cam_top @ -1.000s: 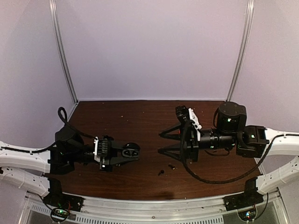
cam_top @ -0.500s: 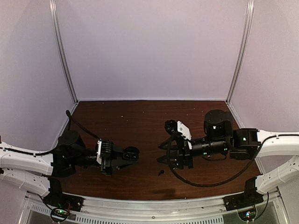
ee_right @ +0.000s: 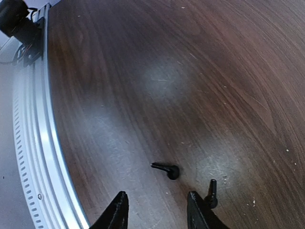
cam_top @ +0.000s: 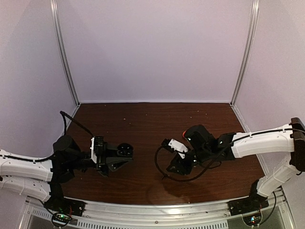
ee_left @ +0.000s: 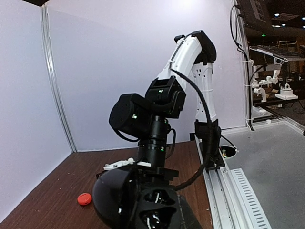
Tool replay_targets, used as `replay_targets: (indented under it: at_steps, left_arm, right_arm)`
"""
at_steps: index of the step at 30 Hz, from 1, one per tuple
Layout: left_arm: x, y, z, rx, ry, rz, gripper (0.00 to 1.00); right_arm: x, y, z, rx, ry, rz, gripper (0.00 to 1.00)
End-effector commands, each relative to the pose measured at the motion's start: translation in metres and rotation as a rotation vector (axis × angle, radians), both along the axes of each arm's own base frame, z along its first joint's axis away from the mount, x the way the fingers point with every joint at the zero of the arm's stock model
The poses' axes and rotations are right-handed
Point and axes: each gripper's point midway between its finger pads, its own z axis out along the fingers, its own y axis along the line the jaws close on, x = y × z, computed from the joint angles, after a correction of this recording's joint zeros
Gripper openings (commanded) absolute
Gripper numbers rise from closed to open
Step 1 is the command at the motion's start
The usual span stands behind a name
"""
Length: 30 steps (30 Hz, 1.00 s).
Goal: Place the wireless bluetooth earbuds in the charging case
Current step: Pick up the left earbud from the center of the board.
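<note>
My left gripper [cam_top: 116, 156] is shut on the open black round charging case [cam_top: 125, 150], held above the table's left half. In the left wrist view the charging case [ee_left: 157, 207] fills the bottom, its two sockets facing up and its lid to the left; my fingers are hidden behind it. Two black wireless bluetooth earbuds lie on the wood in the right wrist view, one [ee_right: 167, 170] just ahead of the right gripper [ee_right: 157, 210] and one [ee_right: 212, 192] below its right finger. That gripper points down, open, with nothing between its fingers. One earbud [cam_top: 163, 177] shows from above.
A small red-orange disc [ee_left: 84, 198] lies on the table beyond the case, to its left. The metal rail [ee_right: 33, 143] of the table's near edge runs close to the right gripper. White walls enclose the brown table [cam_top: 143, 119] on three sides.
The right arm has swung down, turning its gripper to point at the table over the black earbuds, and its jaws have narrowed. The left gripper has drifted slightly left with the case.
</note>
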Motion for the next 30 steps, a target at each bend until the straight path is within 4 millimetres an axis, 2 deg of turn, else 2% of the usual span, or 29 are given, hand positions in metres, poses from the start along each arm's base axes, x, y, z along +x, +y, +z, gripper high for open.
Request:
replay_targets:
  at_steps: [1,4,8,11,19,30]
  left_arm:
    - [0.000,0.006,0.015,-0.063,-0.014,0.005,0.15]
    - [0.000,0.005,0.015,-0.068,-0.015,0.004,0.15]
    - [-0.001,0.004,0.015,-0.068,-0.013,-0.003,0.15]
    - [0.000,0.004,0.014,-0.065,-0.013,0.000,0.15]
    - [0.000,0.004,0.013,-0.064,-0.015,-0.001,0.15]
    - [0.001,0.004,0.012,-0.066,-0.023,0.009,0.15]
  right_arm:
    - [0.017,-0.008,-0.007,-0.013,0.058,-0.099,0.42]
    - [0.029,-0.026,-0.026,-0.075,0.087,-0.177,0.42]
    - [0.038,-0.039,-0.038,-0.108,0.105,-0.231,0.42]
    - [0.037,-0.043,-0.045,-0.104,0.100,-0.243,0.47]
    - [0.039,-0.048,-0.071,-0.146,0.104,-0.244,0.46]
    - [0.040,-0.050,-0.078,-0.126,0.063,-0.245,0.43]
